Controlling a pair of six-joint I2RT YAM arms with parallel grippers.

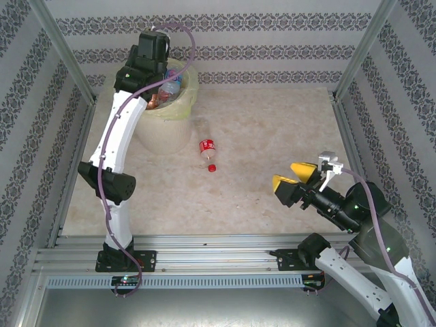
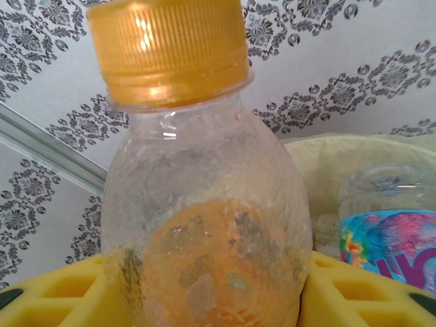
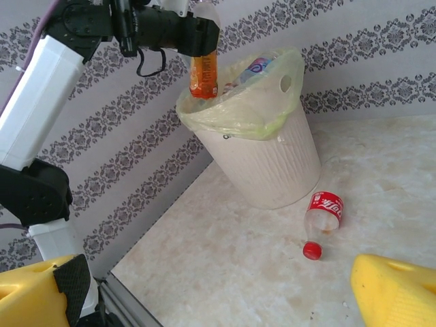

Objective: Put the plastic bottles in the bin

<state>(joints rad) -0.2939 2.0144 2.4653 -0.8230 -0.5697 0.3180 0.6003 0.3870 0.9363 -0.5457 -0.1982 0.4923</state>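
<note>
The left claw (image 3: 201,42) hangs over the bin (image 3: 272,170), above the part of its rim that lies towards the patterned wall. It is clamped on an orange-label bottle (image 3: 203,73). In the left wrist view the yellow fingers (image 2: 61,293) press on both sides of the bottle's lower body, and its orange cap (image 2: 169,51) stands clear above them. From the right wrist view the bottle hangs roughly upright, with its lower end close to the rim of the pale yellow-green bag (image 3: 238,119) that lines the bin.

Inside the bin, other bottles already lie in a heap. One of them has a blue label (image 2: 392,238) and sits just beside the held bottle, lower down within the bag.

A red-label bottle (image 1: 207,148) lies on its side on the worktop (image 1: 272,129), near the foot of the bin but not touching it. Its red cap (image 1: 212,167) is at the end farther from the bin.

The right claw (image 1: 293,176) hovers above the worktop well apart from the bin, beyond the red-label bottle as seen from the bin. Its yellow fingers stand wide apart with nothing between them. It faces the bin, and its own camera takes in the bin, the lying bottle and the left claw.
</note>
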